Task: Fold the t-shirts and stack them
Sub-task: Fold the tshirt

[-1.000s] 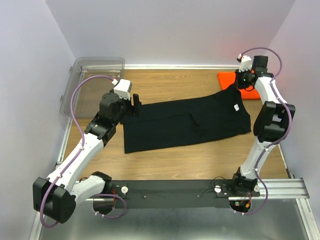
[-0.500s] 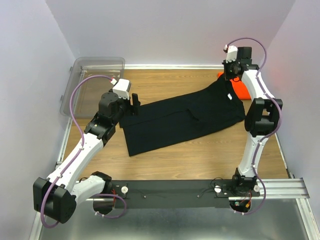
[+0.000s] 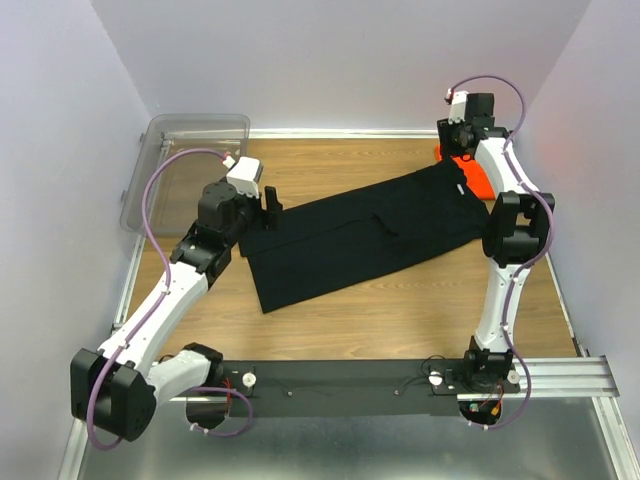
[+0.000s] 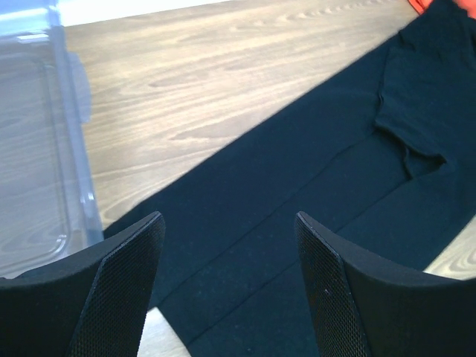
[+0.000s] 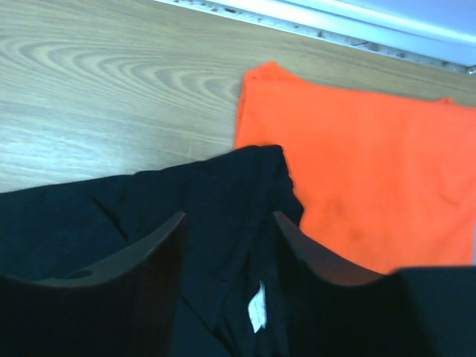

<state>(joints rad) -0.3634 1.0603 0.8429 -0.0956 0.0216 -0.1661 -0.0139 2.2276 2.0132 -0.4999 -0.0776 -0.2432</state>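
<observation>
Black shirt (image 3: 365, 235): is lying flat as a long slanted band across the middle of the wooden table (image 3: 400, 310), its sides looking folded in and its collar end with the white tag reaching toward the far right corner.
Orange shirt (image 5: 372, 171): is lying flat in that far right corner and looks already folded; the black collar end is meeting its near edge, though I cannot tell whether it is touching or overlapping.
Right gripper (image 5: 228, 217): is hovering over the black collar end with its jaws parted; the cloth is lying slack beneath them and nothing appears pinched.
Left gripper (image 4: 229, 217): is hovering over the opposite end of the black shirt, jaws standing wide and gripping nothing.
Progress: seems to be sitting around the middle, with one shirt folded and the other narrowed lengthwise.
Remaining: the black band is probably needing cross folds, and then one shirt is going on top of the other.
Plastic bin (image 3: 198, 118): is sitting in the far left corner, apart from both shirts.
</observation>
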